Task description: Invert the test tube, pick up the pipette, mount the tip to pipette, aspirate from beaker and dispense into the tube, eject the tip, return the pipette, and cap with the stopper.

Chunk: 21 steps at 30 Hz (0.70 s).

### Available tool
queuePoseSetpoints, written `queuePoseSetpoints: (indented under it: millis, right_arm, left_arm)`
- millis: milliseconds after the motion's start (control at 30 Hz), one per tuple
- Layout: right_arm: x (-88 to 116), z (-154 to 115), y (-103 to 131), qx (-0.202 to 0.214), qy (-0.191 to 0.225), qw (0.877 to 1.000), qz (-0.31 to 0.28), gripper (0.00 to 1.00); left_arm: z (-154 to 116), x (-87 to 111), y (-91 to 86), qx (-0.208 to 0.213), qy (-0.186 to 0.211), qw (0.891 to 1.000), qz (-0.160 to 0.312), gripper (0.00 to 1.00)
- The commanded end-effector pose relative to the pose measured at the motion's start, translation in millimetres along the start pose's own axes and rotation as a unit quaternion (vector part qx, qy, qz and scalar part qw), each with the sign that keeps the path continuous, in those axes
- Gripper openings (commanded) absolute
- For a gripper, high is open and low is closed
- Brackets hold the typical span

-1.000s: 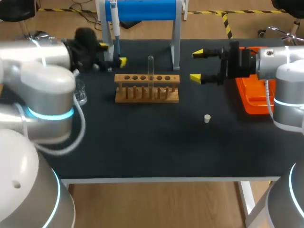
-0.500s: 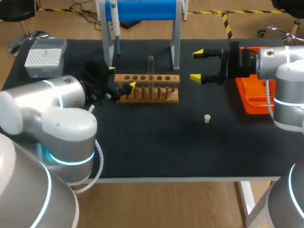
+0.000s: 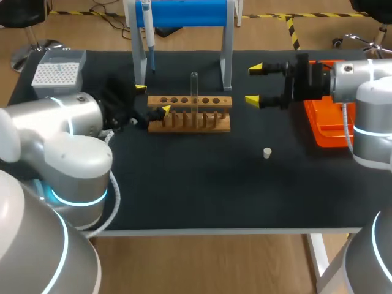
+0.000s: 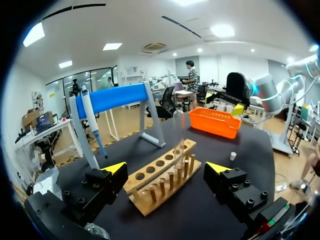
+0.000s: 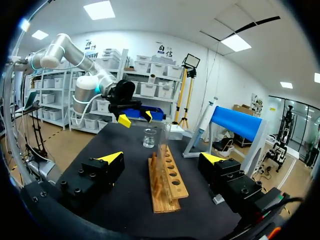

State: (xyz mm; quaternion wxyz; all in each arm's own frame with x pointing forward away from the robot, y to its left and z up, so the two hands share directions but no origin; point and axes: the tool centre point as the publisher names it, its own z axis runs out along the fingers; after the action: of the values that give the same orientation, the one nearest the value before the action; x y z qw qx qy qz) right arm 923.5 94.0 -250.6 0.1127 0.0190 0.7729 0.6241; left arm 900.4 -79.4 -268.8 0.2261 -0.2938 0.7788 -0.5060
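A clear test tube (image 3: 195, 92) stands upside down in the wooden rack (image 3: 190, 114), near its middle. The pipette (image 3: 147, 33) hangs on the blue-topped stand (image 3: 184, 12) behind the rack. A small white stopper (image 3: 267, 152) lies on the mat to the front right. My left gripper (image 3: 152, 99) is open at the rack's left end, with the rack (image 4: 162, 177) and tube (image 4: 178, 135) ahead of its fingers. My right gripper (image 3: 253, 84) is open, right of the rack and apart from it, facing the tube (image 5: 163, 145). The beaker (image 5: 149, 137) stands left of the rack.
A tip box (image 3: 58, 72) sits at the back left corner of the black mat. An orange tray (image 3: 327, 122) lies at the right edge, under my right arm. My left arm covers the mat's left part in the head view.
My left arm has swung from the back left down to the rack's left end, uncovering the tip box. The right arm has kept still.
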Motion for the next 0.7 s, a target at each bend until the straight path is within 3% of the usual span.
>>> queuePoseSetpoints:
  millis: [33, 100, 700]
  right_arm:
    - [0.1, 0.2, -0.6, 0.0, 0.0, 1.0, -0.001, 1.0]
    - [0.1, 0.2, -0.6, 0.0, 0.0, 1.0, -0.001, 1.0]
    - [0.1, 0.2, -0.6, 0.0, 0.0, 1.0, -0.001, 1.0]
  left_arm:
    - [-0.2, -7.3, -3.6, -0.008, 0.053, 0.999, 0.001, 1.0]
    - [1.7, -6.3, -5.0, -0.005, 0.07, 0.998, 0.004, 1.0]
    - [1.7, -6.3, -5.0, -0.005, 0.07, 0.998, 0.004, 1.0]
